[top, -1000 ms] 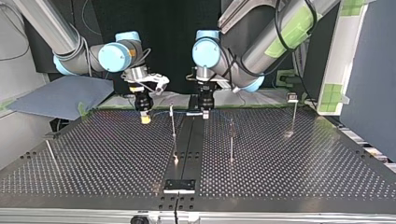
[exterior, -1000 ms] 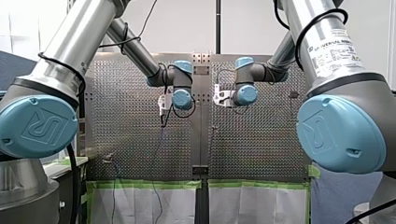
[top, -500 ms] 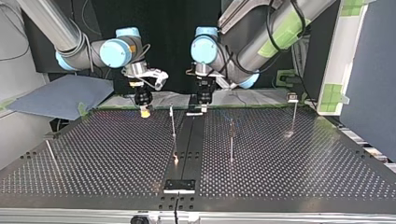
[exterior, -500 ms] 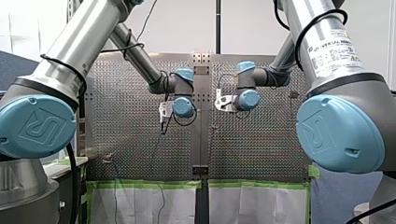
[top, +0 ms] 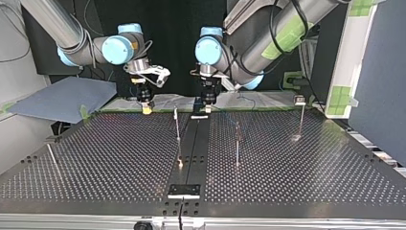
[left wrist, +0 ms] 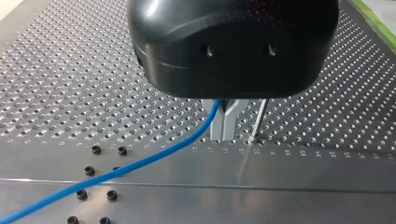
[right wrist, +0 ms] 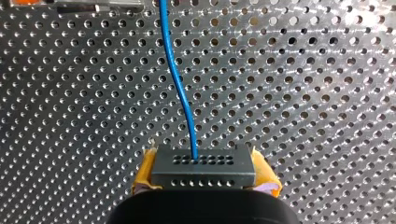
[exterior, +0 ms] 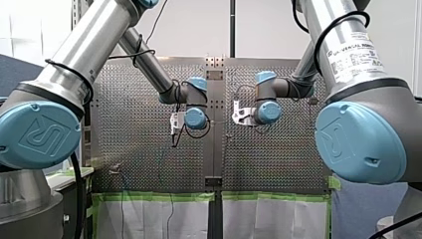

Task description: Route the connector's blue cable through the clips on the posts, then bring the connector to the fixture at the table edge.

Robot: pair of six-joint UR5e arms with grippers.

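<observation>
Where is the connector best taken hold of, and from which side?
Grip the connector across its two short ends, coming from the side opposite the blue cable. The block is long with flat ends, and the cable leaves its holed face, so this hold stays clear of the wire. My right gripper holds it so.

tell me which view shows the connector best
The right wrist view: the connector is close up, clamped between my right gripper's yellow pads, its rows of holes facing the camera and the blue cable leaving the middle. In the top view it is too small to make out; the front and left wrist views do not show it.
</observation>
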